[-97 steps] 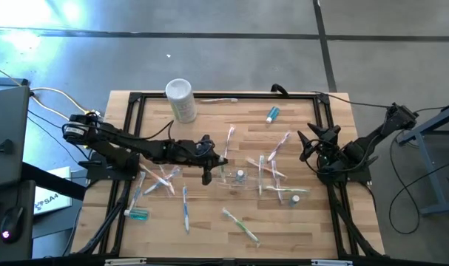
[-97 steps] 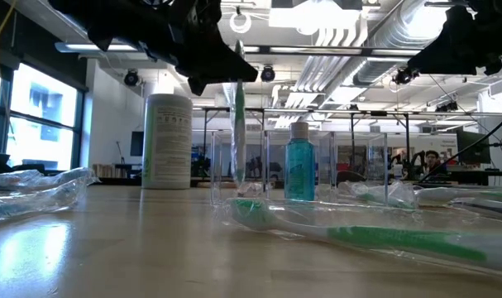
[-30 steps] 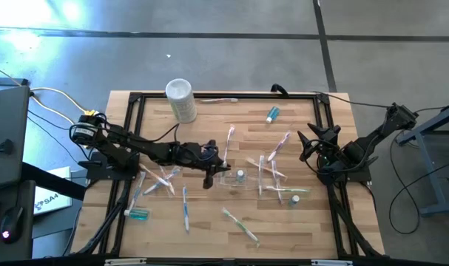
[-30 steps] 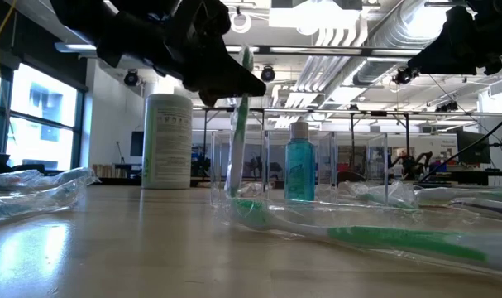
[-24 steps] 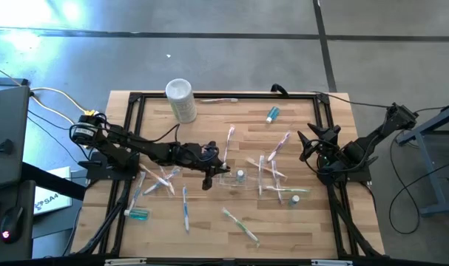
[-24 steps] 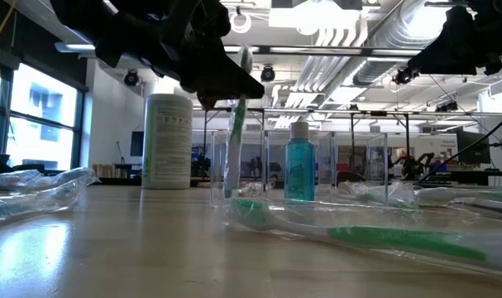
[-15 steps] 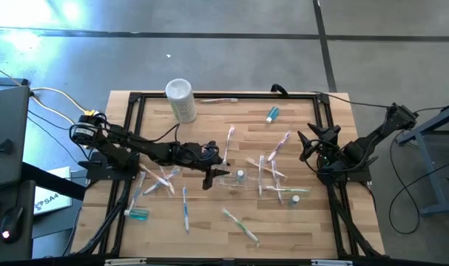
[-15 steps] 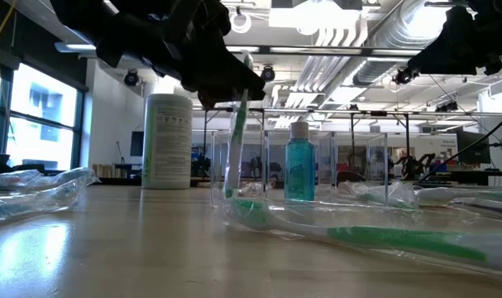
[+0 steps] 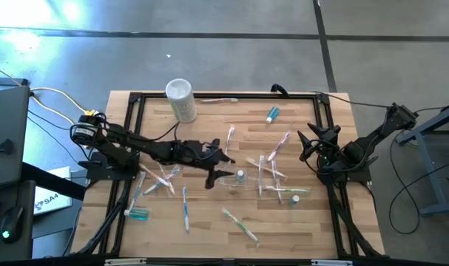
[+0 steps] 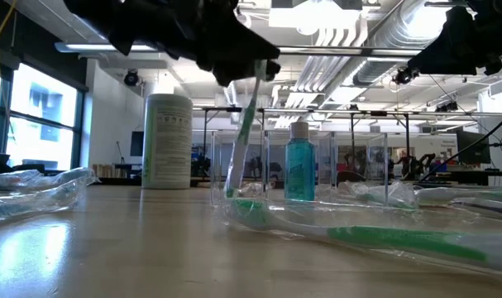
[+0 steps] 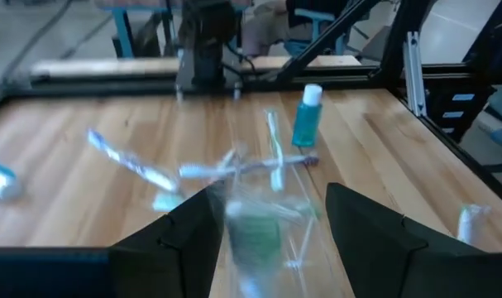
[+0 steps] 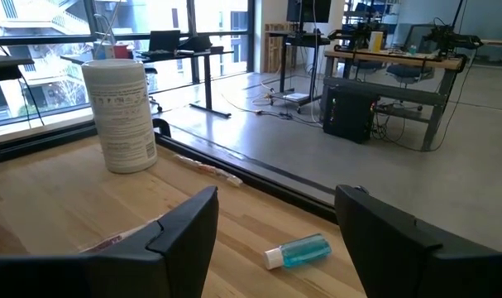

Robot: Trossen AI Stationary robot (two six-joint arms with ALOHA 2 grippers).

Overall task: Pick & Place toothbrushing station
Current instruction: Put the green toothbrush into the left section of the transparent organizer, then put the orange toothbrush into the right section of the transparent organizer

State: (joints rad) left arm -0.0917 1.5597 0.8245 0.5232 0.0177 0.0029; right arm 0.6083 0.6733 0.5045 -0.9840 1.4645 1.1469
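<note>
The left end effector hangs right over the clear cup mid-worktop, fingers spread apart in the wrist view, and a green toothbrush leans in the cup with its top just under those fingers. Main worry: if the arm lifts off at an angle, a finger could snag the brush top and tip the brush or the light cup over, and there's a teal tube standing right beside it to knock too. Loose toothbrushes lie scattered all around. The right end effector sits parked at the worktop's right edge, fingers apart, holding nothing.
</note>
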